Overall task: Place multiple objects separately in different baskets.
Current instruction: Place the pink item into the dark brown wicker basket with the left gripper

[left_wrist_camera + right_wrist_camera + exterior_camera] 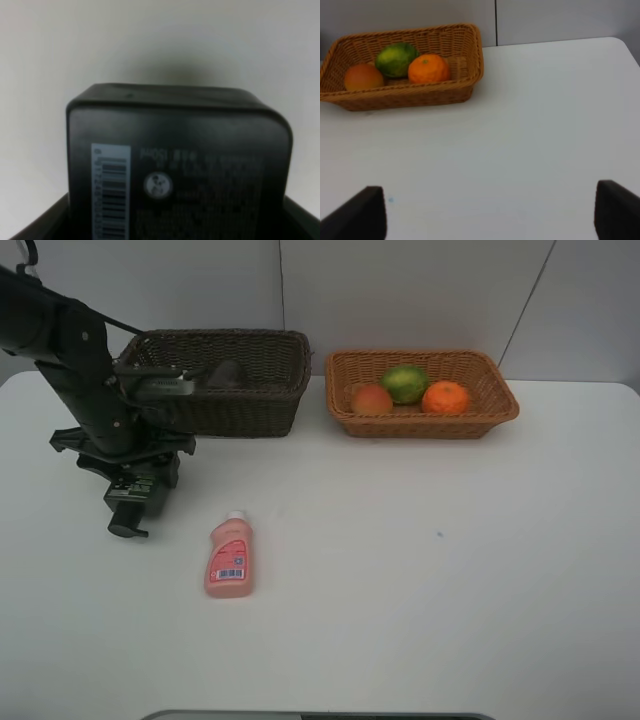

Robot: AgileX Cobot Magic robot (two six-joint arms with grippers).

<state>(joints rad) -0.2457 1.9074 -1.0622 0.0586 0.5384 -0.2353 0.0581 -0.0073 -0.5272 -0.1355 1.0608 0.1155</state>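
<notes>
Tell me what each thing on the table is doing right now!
dark green bottle: gripped in the left claw
left claw: shut on the dark green bottle
right claw: open, holding nothing
pink bottle: lying flat on the table, untouched
tumbler: inside the dark basket
peach: in the light basket
lime: in the light basket
orange: in the light basket

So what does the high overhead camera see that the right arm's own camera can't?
Only the overhead view shows the deep dark brown wicker basket, the small pink white-capped bottle lying on the table, and the left end effector holding a dark bottle. Only the right wrist view shows its own open end effector. Both show the shallow tan wicker basket holding three fruits.
</notes>
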